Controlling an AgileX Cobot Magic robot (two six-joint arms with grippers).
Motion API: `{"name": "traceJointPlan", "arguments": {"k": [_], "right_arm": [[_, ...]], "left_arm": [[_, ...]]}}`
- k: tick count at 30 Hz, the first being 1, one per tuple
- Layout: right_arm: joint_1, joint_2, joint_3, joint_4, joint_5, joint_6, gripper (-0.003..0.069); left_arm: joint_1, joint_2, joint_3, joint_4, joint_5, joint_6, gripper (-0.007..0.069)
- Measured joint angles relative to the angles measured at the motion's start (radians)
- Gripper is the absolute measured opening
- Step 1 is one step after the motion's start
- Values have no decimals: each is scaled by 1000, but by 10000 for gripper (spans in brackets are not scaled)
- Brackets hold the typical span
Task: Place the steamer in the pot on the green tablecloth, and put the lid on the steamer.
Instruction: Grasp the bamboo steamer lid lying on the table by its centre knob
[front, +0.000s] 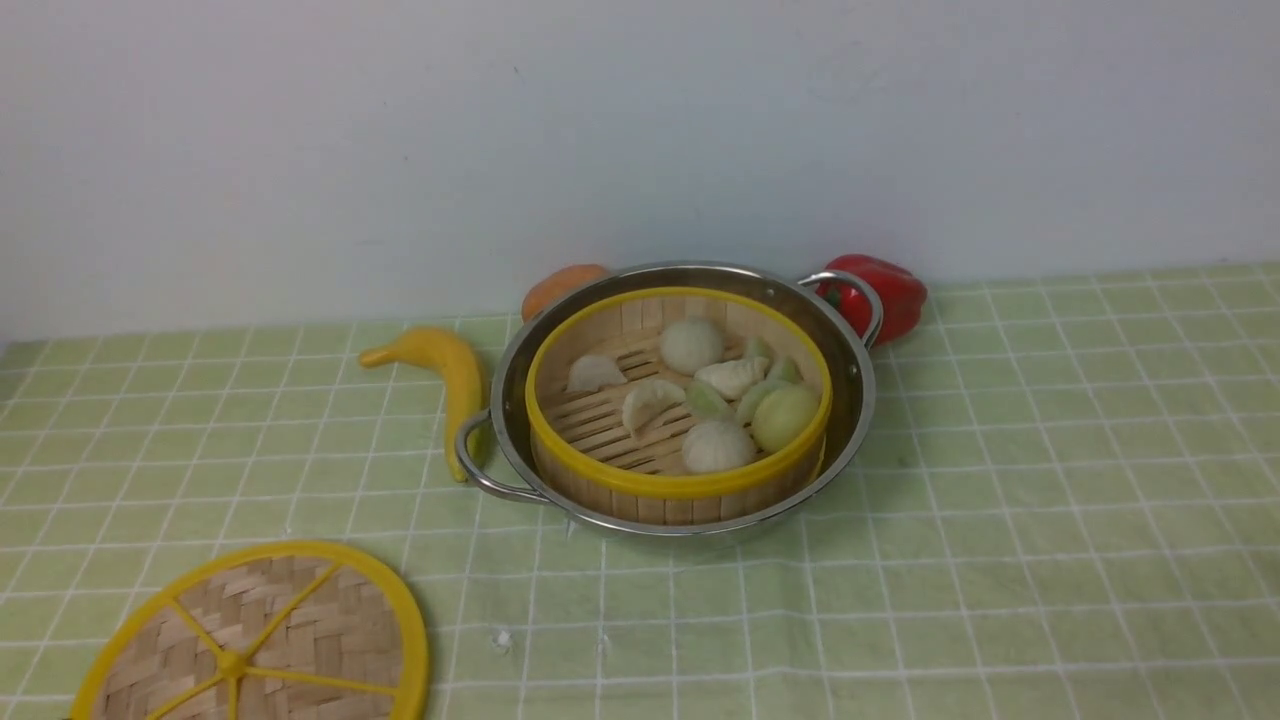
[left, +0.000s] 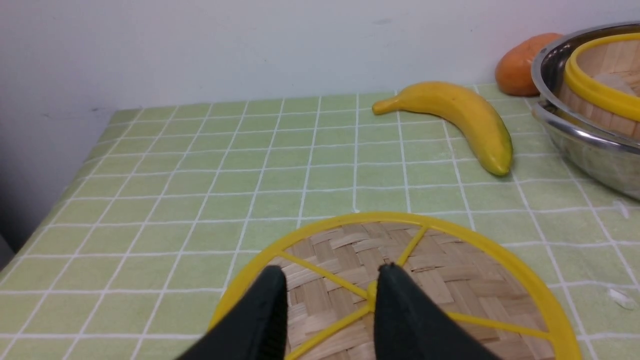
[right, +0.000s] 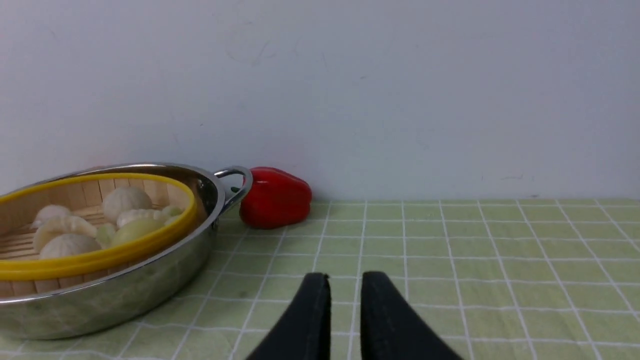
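The steamer (front: 680, 487), with dumplings and buns inside, sits in the steel pot (front: 850, 400) on the green tablecloth (front: 1050, 500). The lid (front: 300, 620) lies flat on the cloth at the front left, apart from the pot. Neither gripper shows in the front view. In the left wrist view my left gripper (left: 332, 270) hovers open over the lid (left: 450, 270), its right finger beside the central knob (left: 372, 294). In the right wrist view my right gripper (right: 345, 275) is over bare cloth to the right of the pot (right: 125, 295), its jaws slightly apart with nothing between them.
A banana (front: 450, 375) lies just left of the pot, and an orange fruit (front: 560, 285) sits behind it by the wall. A red pepper (front: 885, 290) rests against the pot's right handle (front: 858, 295). The cloth's left edge (left: 75, 175) drops off.
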Motion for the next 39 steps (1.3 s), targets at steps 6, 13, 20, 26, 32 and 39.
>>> {"name": "traceJointPlan", "arguments": {"k": [6, 13, 20, 26, 32, 39], "right_arm": [[0, -14, 1, 7, 120, 0, 134], [0, -14, 1, 13, 130, 0, 150], [0, -14, 1, 14, 131, 0, 170], [0, -14, 1, 17, 131, 0, 185], [0, -14, 1, 19, 131, 0, 204], [0, -14, 1, 21, 131, 0, 221]], "left_arm": [[0, 0, 0, 0, 0, 0, 243], [0, 0, 0, 0, 0, 0, 243], [0, 0, 0, 0, 0, 0, 243], [0, 0, 0, 0, 0, 0, 243], [0, 0, 0, 0, 0, 0, 243], [0, 0, 0, 20, -13, -3, 243]]}}
